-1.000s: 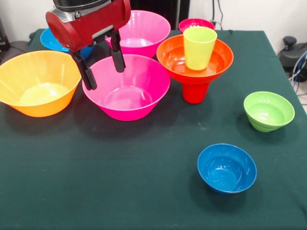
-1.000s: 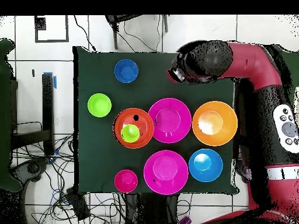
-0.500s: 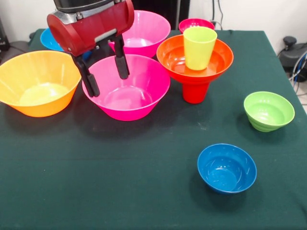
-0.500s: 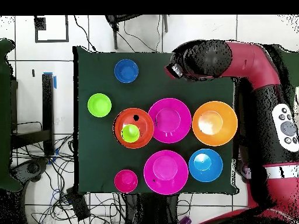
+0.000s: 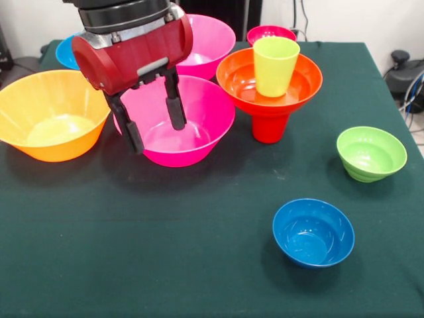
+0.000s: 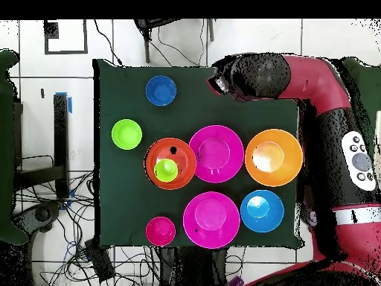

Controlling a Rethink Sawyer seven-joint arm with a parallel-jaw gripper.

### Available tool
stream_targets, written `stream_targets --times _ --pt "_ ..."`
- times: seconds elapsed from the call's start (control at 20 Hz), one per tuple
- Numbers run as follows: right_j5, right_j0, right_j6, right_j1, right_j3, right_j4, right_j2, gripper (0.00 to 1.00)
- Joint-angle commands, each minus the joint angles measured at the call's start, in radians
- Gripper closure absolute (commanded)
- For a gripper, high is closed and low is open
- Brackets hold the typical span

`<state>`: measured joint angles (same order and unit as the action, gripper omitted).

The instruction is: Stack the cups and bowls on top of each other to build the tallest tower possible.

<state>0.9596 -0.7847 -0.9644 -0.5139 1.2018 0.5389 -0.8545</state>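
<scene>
red robot hand point(image 5: 154, 116), fingers spread and empty, hangs before a pink bowl point(image 5: 175, 119), likely seeking another piece for the tower point(image 5: 269, 86) nearby.

The gripper point(image 5: 154, 119) now sits lower and a little further right in the front view than a second ago, nearer the camera, its open fingers point(image 5: 174, 105) overlapping the near pink bowl point(image 5: 192, 132). Overhead, the arm point(image 6: 312, 74) reaches further left.
</scene>
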Motion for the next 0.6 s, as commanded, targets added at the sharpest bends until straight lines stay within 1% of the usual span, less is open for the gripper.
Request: stream_targets --times 0.05,0.2,0.3,0.55,0.6 --pt "-0.086 0.059 0.034 0.025 0.077 0.047 0.03 0.0" --pt "-0.127 0.077 -0.006 0.036 0.085 0.057 0.046 0.0" --pt "-0.136 0.086 -0.021 0.044 0.087 0.049 0.051 0.0" --pt "-0.155 0.079 -0.024 0.036 0.114 0.016 0.041 0.0" --pt "-0.146 0.079 -0.019 0.035 0.102 0.01 0.041 0.0"
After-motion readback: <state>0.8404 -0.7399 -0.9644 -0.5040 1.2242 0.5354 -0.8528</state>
